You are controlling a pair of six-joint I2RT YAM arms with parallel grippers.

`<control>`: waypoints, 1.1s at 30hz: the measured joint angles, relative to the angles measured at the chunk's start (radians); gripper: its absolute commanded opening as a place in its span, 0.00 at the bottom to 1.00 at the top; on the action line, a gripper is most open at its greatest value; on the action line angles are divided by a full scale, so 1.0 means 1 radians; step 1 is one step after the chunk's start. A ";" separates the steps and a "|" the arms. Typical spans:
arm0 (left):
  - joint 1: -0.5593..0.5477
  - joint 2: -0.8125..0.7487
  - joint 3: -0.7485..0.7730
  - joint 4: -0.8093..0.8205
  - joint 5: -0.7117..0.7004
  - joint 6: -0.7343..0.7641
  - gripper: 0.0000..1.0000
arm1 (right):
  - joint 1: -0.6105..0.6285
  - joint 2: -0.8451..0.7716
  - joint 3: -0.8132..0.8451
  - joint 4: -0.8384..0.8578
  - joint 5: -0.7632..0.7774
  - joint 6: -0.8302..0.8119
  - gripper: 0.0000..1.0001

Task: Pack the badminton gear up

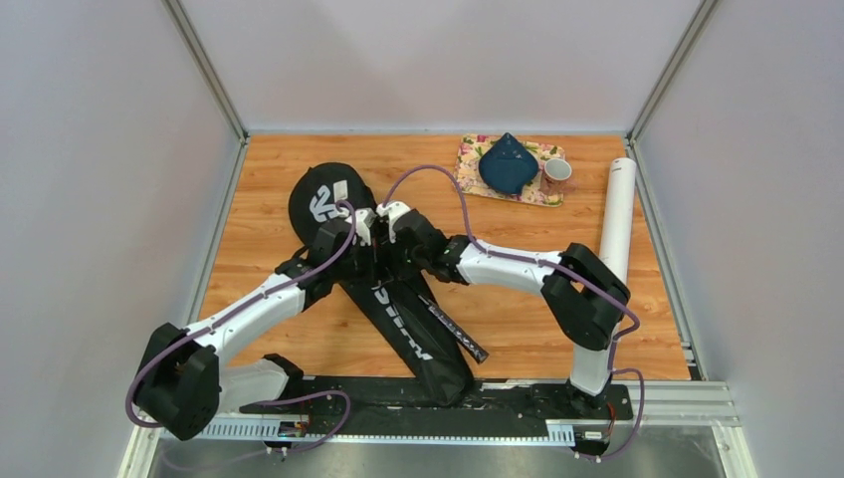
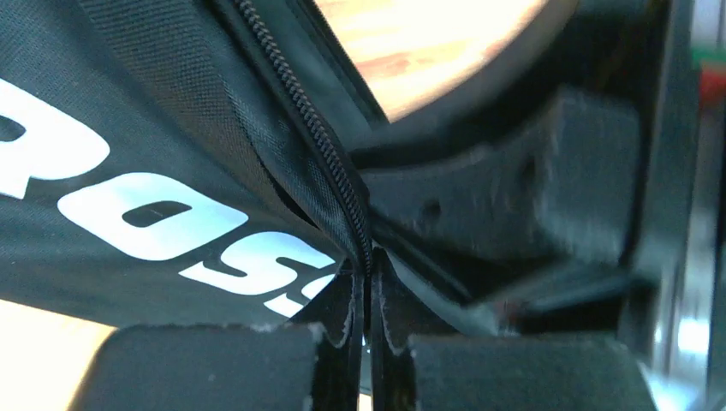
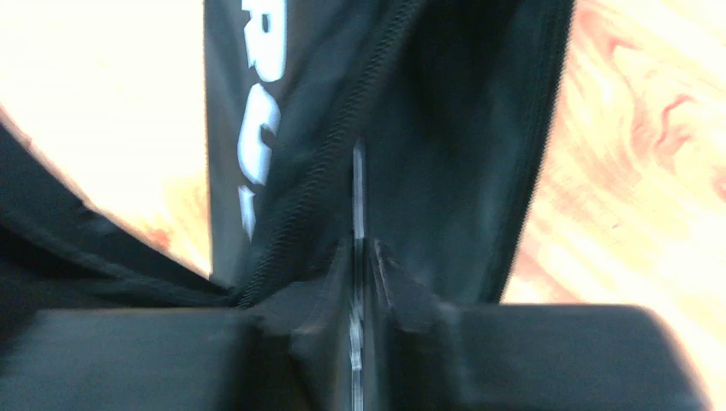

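Left end effector (image 2: 368, 308) on racket cover (image 2: 154, 145)

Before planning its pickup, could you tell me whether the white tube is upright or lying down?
Lying down: the white tube stretches lengthwise along the table's right edge.

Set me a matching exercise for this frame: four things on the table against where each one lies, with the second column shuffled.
Things
1. white tube
2. blue cloth
3. small cup
4. racket cover

Places
A. centre of the table, running toward its near edge
B. middle of the floral tray
C. along the table's right edge
D. right end of the floral tray

Pairs: 1-C, 2-B, 3-D, 4-A
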 measured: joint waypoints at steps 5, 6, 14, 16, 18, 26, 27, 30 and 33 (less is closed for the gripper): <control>-0.060 0.005 0.009 0.010 -0.013 0.049 0.00 | -0.114 0.010 -0.062 0.065 -0.220 0.082 0.46; -0.070 0.005 0.012 0.013 -0.012 0.056 0.00 | -0.131 0.008 -0.079 0.067 -0.264 0.094 0.47; -0.082 0.018 0.043 0.016 -0.039 0.101 0.00 | -0.229 -0.193 -0.299 0.014 -0.515 0.122 0.55; -0.082 0.024 0.053 0.016 -0.043 0.107 0.00 | -0.251 -0.272 -0.328 -0.011 -0.544 0.114 0.55; -0.081 0.028 0.058 0.016 -0.043 0.113 0.00 | -0.269 -0.356 -0.357 -0.041 -0.566 0.089 0.55; -0.077 0.035 0.079 0.015 -0.034 0.117 0.00 | -0.272 -0.451 -0.502 -0.069 -0.646 0.045 0.55; -0.077 0.035 0.082 0.016 -0.034 0.117 0.00 | -0.269 -0.451 -0.520 -0.068 -0.650 0.049 0.53; -0.077 0.035 0.085 0.016 -0.028 0.114 0.00 | -0.249 -0.447 -0.542 -0.063 -0.655 0.058 0.44; -0.077 0.035 0.085 0.017 -0.024 0.108 0.00 | -0.183 -0.422 -0.541 -0.016 -0.659 0.076 0.21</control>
